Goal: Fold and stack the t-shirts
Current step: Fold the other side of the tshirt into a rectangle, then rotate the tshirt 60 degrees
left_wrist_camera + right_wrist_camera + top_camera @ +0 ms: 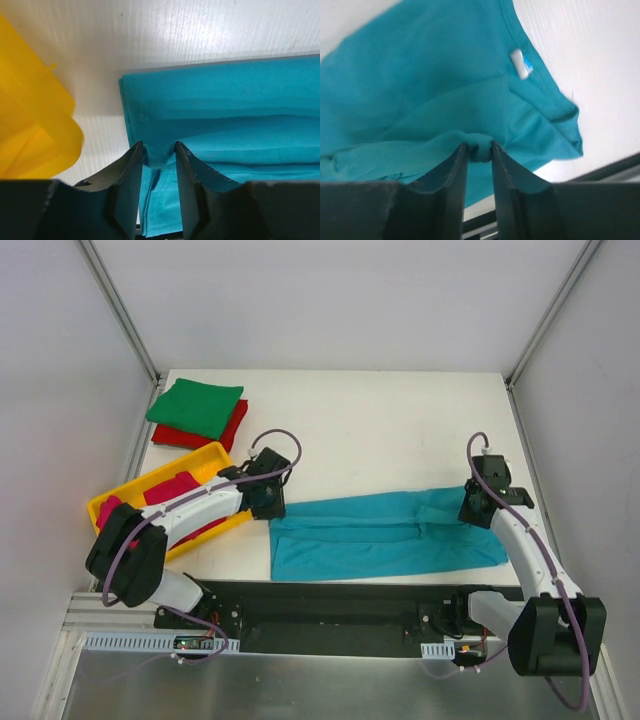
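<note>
Teal t-shirt (pixel 385 535); green t-shirt (pixel 196 406); red t-shirt (pixel 236 425); yellow tray (pixel 205 457).

We see two white-shelled arms with black joints and bases, a purple cable looping along each, ending in the left gripper (pixel 268 502) and right gripper (pixel 478 505), both black-fingered.
</note>
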